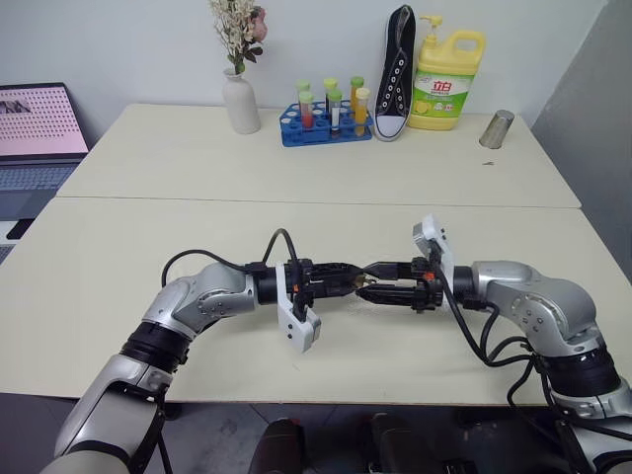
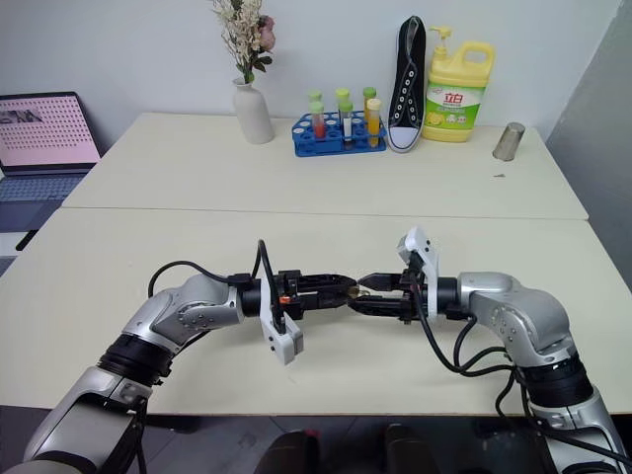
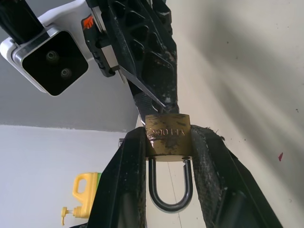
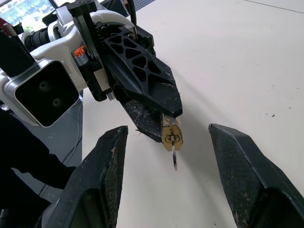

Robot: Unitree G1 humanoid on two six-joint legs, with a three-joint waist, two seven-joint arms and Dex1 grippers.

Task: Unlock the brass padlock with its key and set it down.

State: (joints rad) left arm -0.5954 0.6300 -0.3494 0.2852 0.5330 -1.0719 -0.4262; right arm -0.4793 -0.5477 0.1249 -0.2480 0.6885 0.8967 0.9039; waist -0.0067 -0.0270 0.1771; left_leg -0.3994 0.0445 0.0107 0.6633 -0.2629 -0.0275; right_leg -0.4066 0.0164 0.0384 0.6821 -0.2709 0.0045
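Note:
The brass padlock (image 3: 167,139) is pinched by its narrow sides between the fingers of my left gripper (image 1: 352,280), which is shut on it above the near table. Its silvery shackle (image 3: 170,190) points back toward the wrist, and both legs meet the body. A thin silvery key (image 4: 174,156) sticks out of the keyhole end. My right gripper (image 4: 168,129) faces the left one tip to tip and is open. Its fingers (image 4: 111,156) stand wide on either side of the key without touching it.
On the far table (image 1: 296,168) stand a white vase of flowers (image 1: 240,102), a blue rack of tubes (image 1: 326,123), an upright sneaker (image 1: 395,71), a yellow detergent bottle (image 1: 446,79) and a metal cup (image 1: 497,129). A laptop (image 1: 38,128) sits at the left.

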